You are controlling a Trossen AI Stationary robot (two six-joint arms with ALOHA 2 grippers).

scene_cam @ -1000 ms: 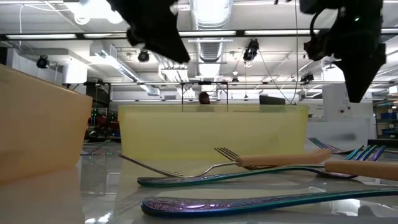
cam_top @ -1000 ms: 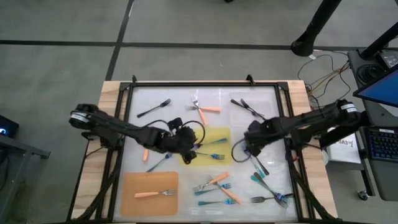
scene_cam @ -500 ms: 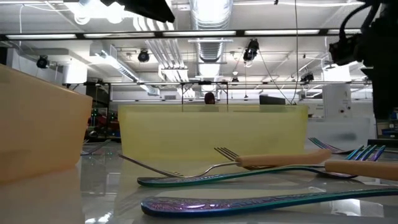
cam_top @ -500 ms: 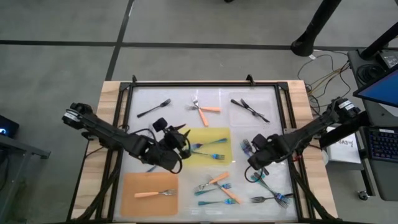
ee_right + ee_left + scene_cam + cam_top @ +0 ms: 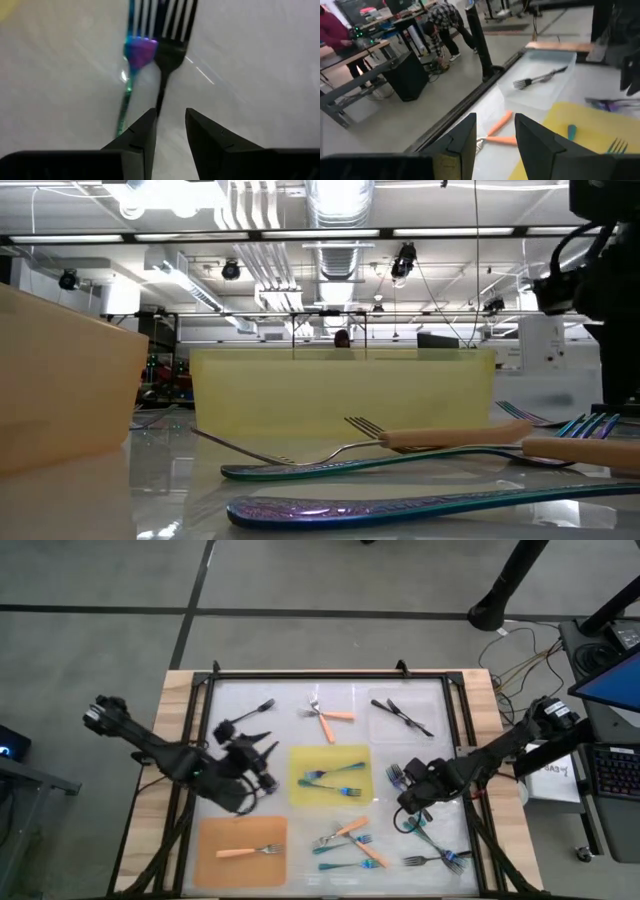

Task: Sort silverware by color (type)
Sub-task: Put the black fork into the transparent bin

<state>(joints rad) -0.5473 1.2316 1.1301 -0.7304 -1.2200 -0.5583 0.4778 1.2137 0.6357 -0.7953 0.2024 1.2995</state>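
We see the left tool [image 5: 262,762] hanging over the bare desk [image 5: 230,745] just left of the yellow mat [image 5: 330,776], its fingers [image 5: 534,145] a narrow gap apart and holding nothing. The right tool [image 5: 402,783] sits low just right of the yellow mat, fingers [image 5: 204,137] likewise narrowly apart and empty, pointed at a black fork [image 5: 172,35] and a teal fork [image 5: 134,55] lying side by side before it. Two teal forks [image 5: 330,774] lie on the yellow mat. One orange fork [image 5: 248,851] lies on the orange mat [image 5: 215,838], lower left of the yellow mat. Above the yellow mat lie crossed orange forks [image 5: 326,716]; upper right, two black forks [image 5: 400,715]; upper left, one black fork [image 5: 247,713]. Below the yellow mat lies a mixed heap [image 5: 350,840]; more forks [image 5: 435,850] lie lower right.
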